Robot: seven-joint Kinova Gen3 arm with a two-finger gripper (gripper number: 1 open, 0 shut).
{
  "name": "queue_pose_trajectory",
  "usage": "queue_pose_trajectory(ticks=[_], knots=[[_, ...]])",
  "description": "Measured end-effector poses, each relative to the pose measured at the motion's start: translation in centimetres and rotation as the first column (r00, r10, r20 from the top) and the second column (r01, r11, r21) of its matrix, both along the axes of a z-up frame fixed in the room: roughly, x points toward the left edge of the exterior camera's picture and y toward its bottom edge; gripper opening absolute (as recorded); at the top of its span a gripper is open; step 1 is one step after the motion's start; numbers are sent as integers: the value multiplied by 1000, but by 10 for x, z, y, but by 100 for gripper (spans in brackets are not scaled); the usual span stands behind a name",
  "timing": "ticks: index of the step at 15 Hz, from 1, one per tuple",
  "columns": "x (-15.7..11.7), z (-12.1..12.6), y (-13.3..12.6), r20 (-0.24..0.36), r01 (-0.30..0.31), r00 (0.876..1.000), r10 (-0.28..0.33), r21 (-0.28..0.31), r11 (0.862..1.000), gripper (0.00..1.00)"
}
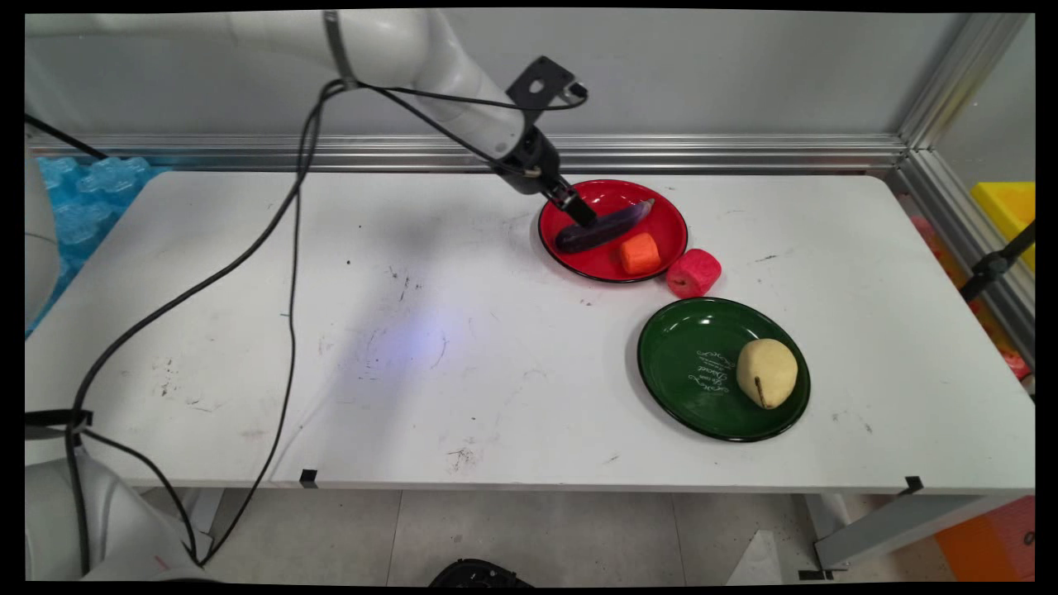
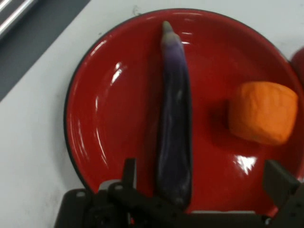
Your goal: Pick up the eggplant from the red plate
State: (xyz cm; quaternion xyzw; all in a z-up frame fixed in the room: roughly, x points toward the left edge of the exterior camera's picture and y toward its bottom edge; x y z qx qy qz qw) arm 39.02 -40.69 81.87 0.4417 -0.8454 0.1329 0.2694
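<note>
The end effector (image 1: 576, 208) hangs low over the left part of a red plate (image 1: 661, 216) at the far side of the white counter (image 1: 413, 330), its fingers spread wide, one on either side of the near-left end of a purple eggplant (image 1: 602, 229). In the hand view the left finger (image 2: 129, 172) stands just beside the eggplant (image 2: 174, 128) and the right finger (image 2: 280, 183) is well apart from it, so the fingers straddle the eggplant without pinching it. The eggplant lies along the middle of the red plate (image 2: 109, 95), its narrow stem end pointing toward the far right. An orange lump of toy food (image 1: 640, 253) sits on the same plate at its near rim, beside the eggplant and apart from it. A pink-red round piece (image 1: 693, 273) rests on the counter just right of the red plate, touching or nearly touching its rim. Nearer and further right, a green plate (image 1: 686, 372) carries a pale yellow pear (image 1: 767, 373) on its right half.
</note>
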Motion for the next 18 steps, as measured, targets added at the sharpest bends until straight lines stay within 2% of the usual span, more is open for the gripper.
queue_pose_trajectory(ticks=[8,16,17,18], knots=[[-33,-29,-38,81,-19,997,17,21,1000,100],[-52,-49,-61,154,-37,988,29,51,998,100],[-53,-51,-62,160,-38,987,29,53,998,0],[-54,-51,-63,163,-37,986,27,55,998,0]])
